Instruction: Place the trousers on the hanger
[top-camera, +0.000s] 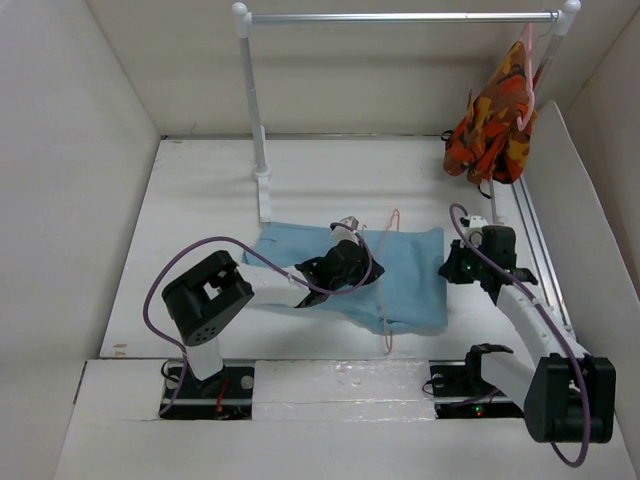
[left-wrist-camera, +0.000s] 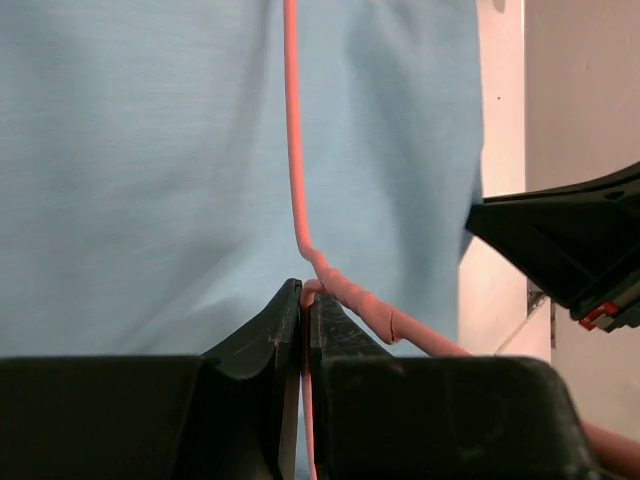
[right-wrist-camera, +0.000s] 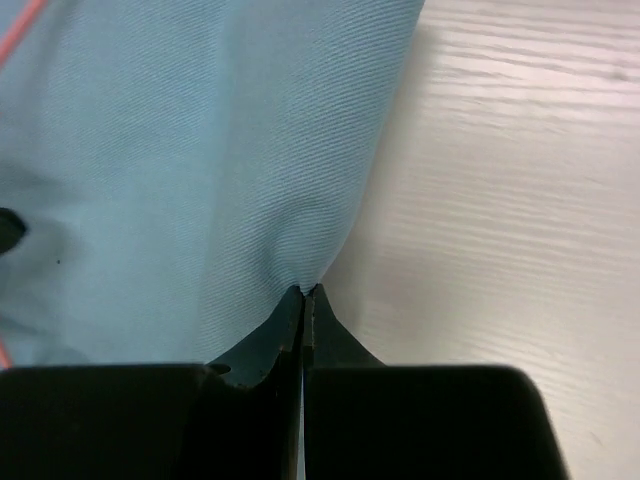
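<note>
The light blue trousers (top-camera: 405, 275) lie folded flat on the white table. The thin pink hanger (top-camera: 388, 300) lies across them, hook by my left gripper. My left gripper (top-camera: 362, 262) is over the trousers' middle, shut on the hanger; in the left wrist view its jaws (left-wrist-camera: 303, 292) pinch the pink wire (left-wrist-camera: 293, 150) at a corner bend over the blue cloth (left-wrist-camera: 150, 170). My right gripper (top-camera: 452, 266) is at the trousers' right edge, shut on the cloth; in the right wrist view its tips (right-wrist-camera: 306, 291) pinch the cloth's edge (right-wrist-camera: 200, 170).
A white clothes rail (top-camera: 400, 17) stands at the back, its left post (top-camera: 256, 120) just behind the trousers. An orange-red patterned garment (top-camera: 495, 125) hangs on another pink hanger at the rail's right end. White walls enclose the table on three sides.
</note>
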